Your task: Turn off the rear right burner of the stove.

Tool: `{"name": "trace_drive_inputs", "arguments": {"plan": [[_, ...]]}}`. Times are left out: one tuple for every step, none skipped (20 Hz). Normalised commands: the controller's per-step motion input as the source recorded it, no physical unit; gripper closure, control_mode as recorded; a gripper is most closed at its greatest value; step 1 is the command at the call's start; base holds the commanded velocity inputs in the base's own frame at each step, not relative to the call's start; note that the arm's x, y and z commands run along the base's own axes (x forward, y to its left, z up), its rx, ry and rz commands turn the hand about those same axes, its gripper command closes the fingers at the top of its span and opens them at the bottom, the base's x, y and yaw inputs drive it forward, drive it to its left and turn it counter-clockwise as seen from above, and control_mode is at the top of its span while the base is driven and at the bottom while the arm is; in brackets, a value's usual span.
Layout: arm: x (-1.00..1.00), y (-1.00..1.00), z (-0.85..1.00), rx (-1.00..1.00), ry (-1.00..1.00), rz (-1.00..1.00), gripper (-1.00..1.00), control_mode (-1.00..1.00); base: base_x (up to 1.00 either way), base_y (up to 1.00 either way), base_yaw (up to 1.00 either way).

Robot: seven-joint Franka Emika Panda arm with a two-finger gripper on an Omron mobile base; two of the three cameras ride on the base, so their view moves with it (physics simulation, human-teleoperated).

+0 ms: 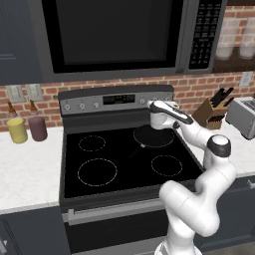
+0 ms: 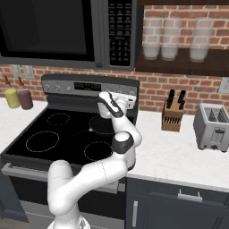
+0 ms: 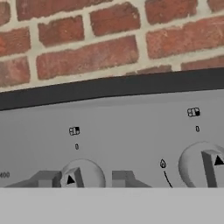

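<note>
1. Rear right burner [image 1: 154, 135]: under a dark pan with a handle, back-right of the cooktop, just below the back panel. No dashed ring on it.
2. Stove [image 1: 74, 172]: black glass top w/ three white dashed zones; grey back panel [image 3: 131, 131] carries knobs + small display.
3. Hand view, close on the panel: left knob [image 3: 81, 175] sits between the two finger tips [image 3: 43, 179], pointer mark up; a gap shows only right of it, so jaws apart, not clamped. Right knob [image 3: 203, 166] off to the side.
4. Gripper [image 1: 150, 104] up against panel's right end, above the rear right burner; arm reaches over from stove's front right.
5. Surroundings: microwave [image 1: 109, 35] overhead, brick wall behind, yellow + maroon canisters [image 1: 27, 128] on counter left, knife block [image 2: 172, 114] + toaster [image 2: 212, 126] on counter right.
</note>
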Motion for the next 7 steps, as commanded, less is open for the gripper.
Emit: {"name": "trace_drive_inputs", "arguments": {"plan": [[0.36,-0.32,0.25,0.31,0.00,-0.14,1.00,-1.00,0.00,0.00,0.00],[0.34,-0.35,0.26,0.32,0.00,-0.15,1.00,-1.00,0.00,0.00,0.00],[0.34,-0.36,0.27,0.33,0.00,-0.15,1.00,-1.00,0.00,0.00,0.00],[0.34,-0.38,0.29,0.33,0.00,-0.15,1.00,-1.00,0.00,0.00,0.00],[0.33,-0.39,0.29,0.33,0.00,-0.16,1.00,-1.00,0.00,0.00,0.00],[0.33,-0.39,0.29,0.33,0.00,-0.16,1.00,-1.00,0.00,0.00,0.00],[0.33,-0.40,0.28,0.33,0.00,-0.16,1.00,-1.00,0.00,0.00,0.00]]}}
